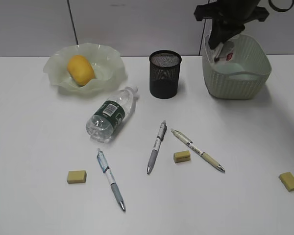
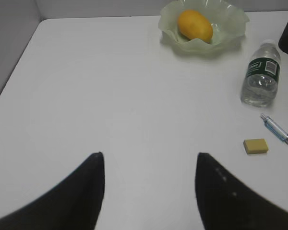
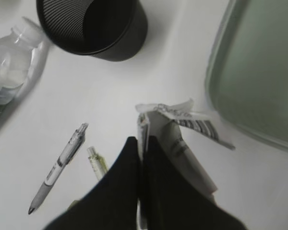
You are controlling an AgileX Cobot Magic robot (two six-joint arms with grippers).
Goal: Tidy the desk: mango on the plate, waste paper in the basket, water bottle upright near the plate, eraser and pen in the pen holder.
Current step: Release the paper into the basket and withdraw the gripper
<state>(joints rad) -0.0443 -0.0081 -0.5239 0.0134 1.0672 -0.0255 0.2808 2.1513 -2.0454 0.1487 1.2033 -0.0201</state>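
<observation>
The mango (image 1: 81, 68) lies in the wavy green plate (image 1: 54, 66). On its side on the desk (image 1: 34, 147) lies the water bottle (image 1: 110, 115), with its cap toward the pen holder. The black mesh pen holder (image 1: 165, 73) stands upright. My right gripper (image 1: 219, 43) hangs over the left rim of the basket (image 1: 237, 78), shut on the waste paper (image 3: 177, 129). Three pens (image 1: 157, 146) and three yellow erasers (image 1: 182, 156) lie loose at the front. My left gripper (image 2: 150, 158) is open over bare desk, with nothing between its fingers.
One eraser (image 1: 289, 180) lies near the right edge and another (image 1: 76, 176) at the front left. A grey wall panel runs behind the desk. In the left wrist view the desk's left edge (image 2: 19, 62) meets a grey side wall.
</observation>
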